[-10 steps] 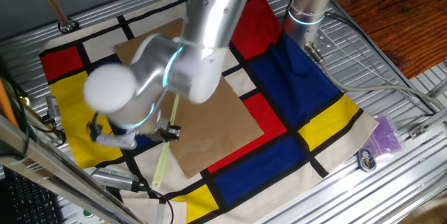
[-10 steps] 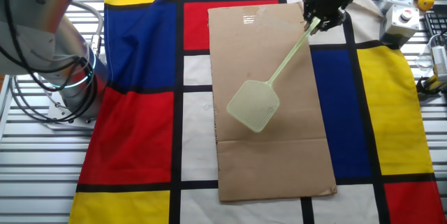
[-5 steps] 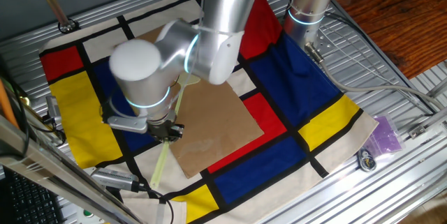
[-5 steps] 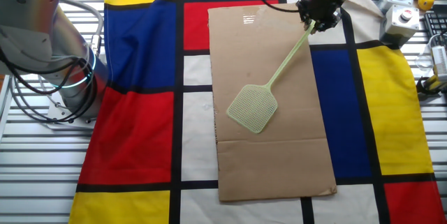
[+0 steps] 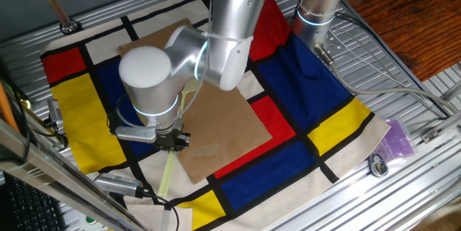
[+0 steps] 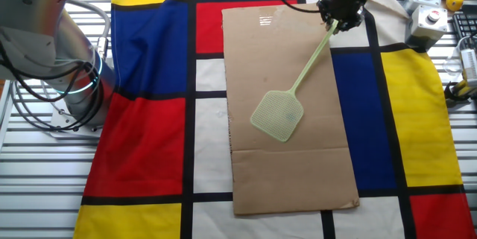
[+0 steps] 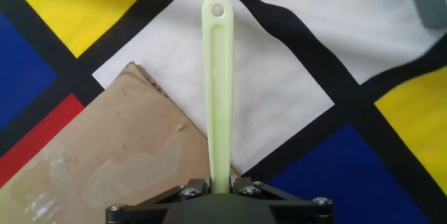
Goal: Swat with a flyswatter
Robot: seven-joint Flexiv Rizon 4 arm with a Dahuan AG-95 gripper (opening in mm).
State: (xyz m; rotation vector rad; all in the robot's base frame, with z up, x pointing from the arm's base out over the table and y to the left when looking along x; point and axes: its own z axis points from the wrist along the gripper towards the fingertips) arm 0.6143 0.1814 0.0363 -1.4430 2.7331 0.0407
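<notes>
Tool (image 6: pixel 342 17): clenched on the flyswatter (image 6: pixel 294 92) handle, near the table's corner.
Flyswatter: mesh head over the cardboard sheet (image 6: pixel 302 164), mid-table.
Done: pickup.
Left: the swat itself, apparently.

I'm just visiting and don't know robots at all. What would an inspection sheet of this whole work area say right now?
Surface: metal slatted table under a cloth of red, blue, yellow and white blocks; a brown cardboard sheet lies on the cloth.
Job's things: the flyswatter, its mesh head over the cardboard, handle end pointing past the cardboard corner.
Clutter: purple object at the table edge; button boxes.
Pincer: the pincer is closed on the flyswatter handle.
Cables: grey cables looped by the arm's base.
Surroundings: wooden stick leaning behind the table.
</notes>
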